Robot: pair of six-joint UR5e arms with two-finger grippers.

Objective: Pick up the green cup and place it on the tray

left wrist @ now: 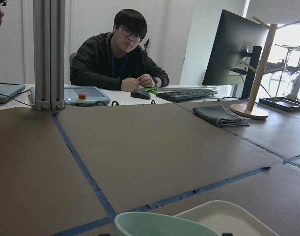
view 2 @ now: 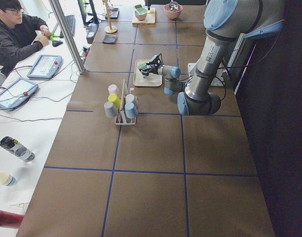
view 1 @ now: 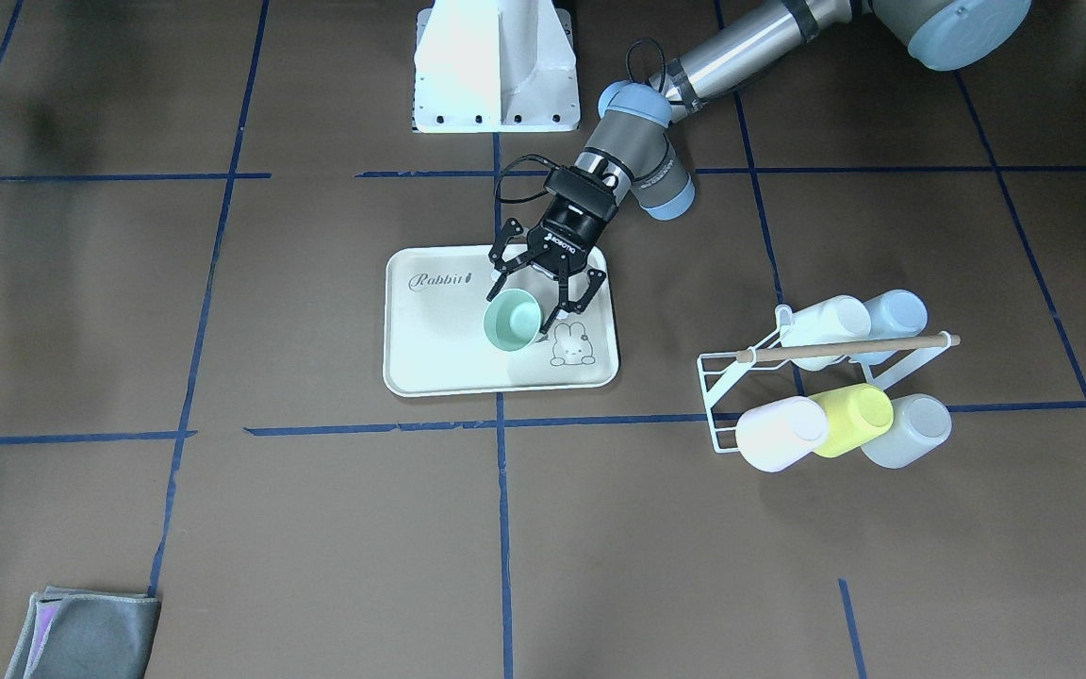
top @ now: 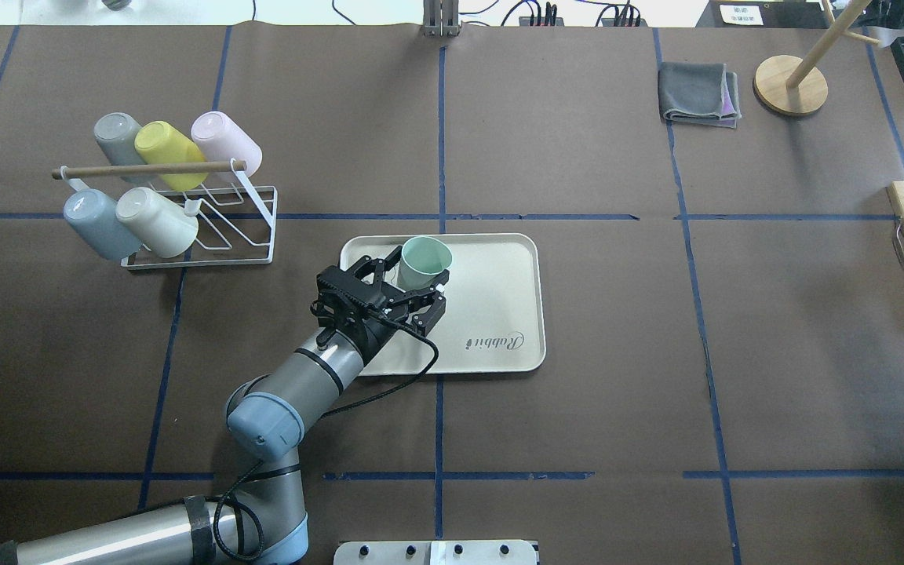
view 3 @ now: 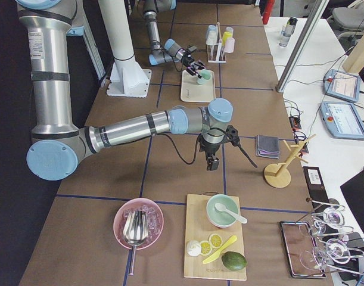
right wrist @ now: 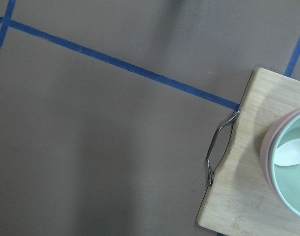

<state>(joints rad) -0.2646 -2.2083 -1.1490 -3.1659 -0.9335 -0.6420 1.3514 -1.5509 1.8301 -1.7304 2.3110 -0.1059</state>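
Left claw wide open astride green cup on tray; right claw open and empty.

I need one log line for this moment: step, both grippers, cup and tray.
step: placing | left gripper: open, straddling green cup | green cup: upright on tray | right gripper: open

The tray reads "Rabbit" (in script, cornerwise from its bunny drawing); the left hand reads "ROBOTIQ".
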